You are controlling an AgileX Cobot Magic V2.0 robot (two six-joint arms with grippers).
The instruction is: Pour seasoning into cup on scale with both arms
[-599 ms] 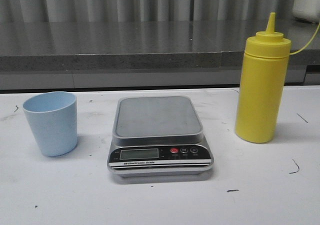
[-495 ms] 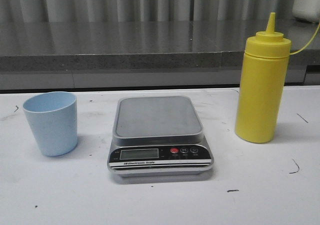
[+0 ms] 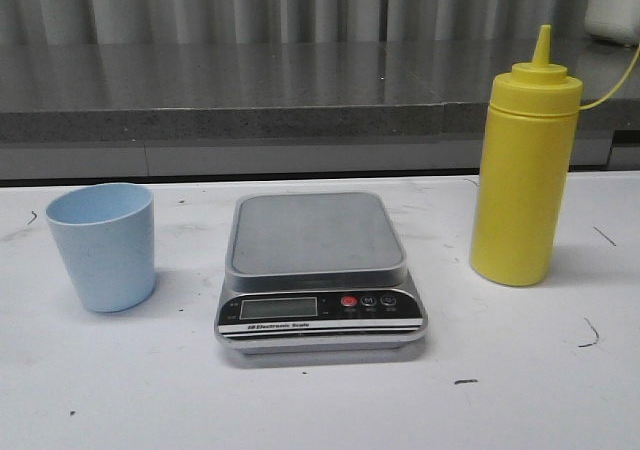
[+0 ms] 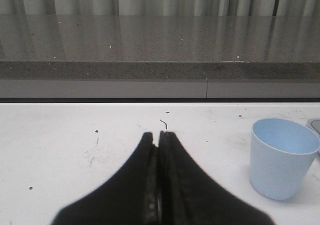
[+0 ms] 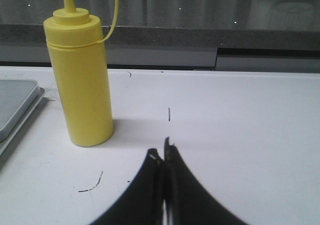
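The pale blue cup [image 3: 103,246] stands upright on the white table, left of the scale [image 3: 317,269], whose platform is bare. The tall yellow seasoning bottle [image 3: 524,178] stands upright to the scale's right. No arm shows in the front view. In the left wrist view my left gripper [image 4: 158,133] is shut and empty, with the cup [image 4: 281,156] off to one side and apart from it. In the right wrist view my right gripper [image 5: 161,150] is shut and empty, short of the seasoning bottle [image 5: 82,87] and apart from it. A corner of the scale [image 5: 15,110] shows there.
A dark grey stone ledge [image 3: 250,105] runs along the back of the table, with a grey curtain behind. A yellow tether strap [image 3: 615,85] hangs from the bottle's cap. Small black marks dot the white tabletop [image 3: 540,370].
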